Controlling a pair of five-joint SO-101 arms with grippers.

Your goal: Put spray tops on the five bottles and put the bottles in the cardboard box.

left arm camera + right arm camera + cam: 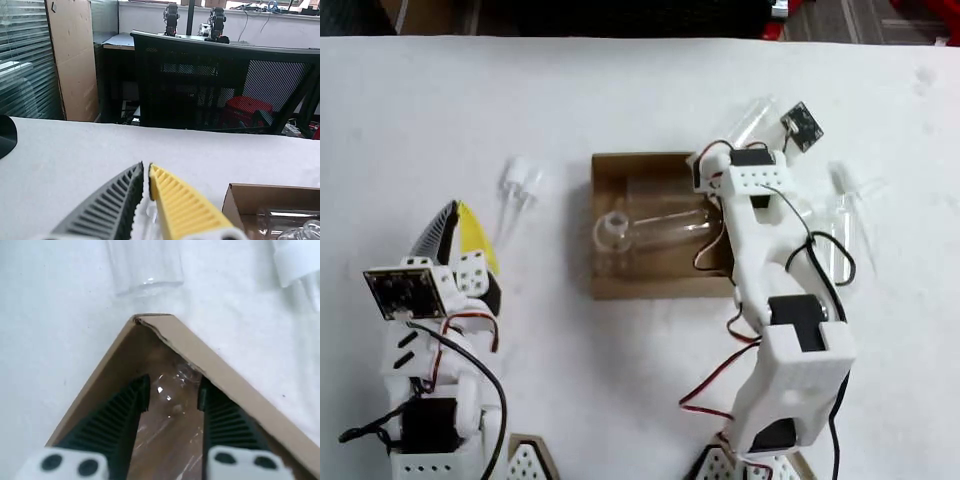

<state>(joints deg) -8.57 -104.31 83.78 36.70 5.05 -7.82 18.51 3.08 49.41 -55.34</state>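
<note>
Lying on its side inside the cardboard box, a clear bottle has its open mouth toward the left wall and no spray top on it. The right end effector hangs over the box's right corner with its dark fingers spread, and clear plastic glints between the tips. I cannot tell whether they touch it. The left end effector is pressed together on nothing, low over the counter, near two loose spray tops to the left of the box. More clear bottles lie on the counter on the right, outside the box.

These bottles look light, thin-walled and slick. They are round, so they should roll if nudged, and a hard squeeze might dent them. The stiffer neck or the middle of the body, taken squarely across, seems the safest hold. The spray tops look small and light, best pinched by the cap and not the thin tube.
</note>
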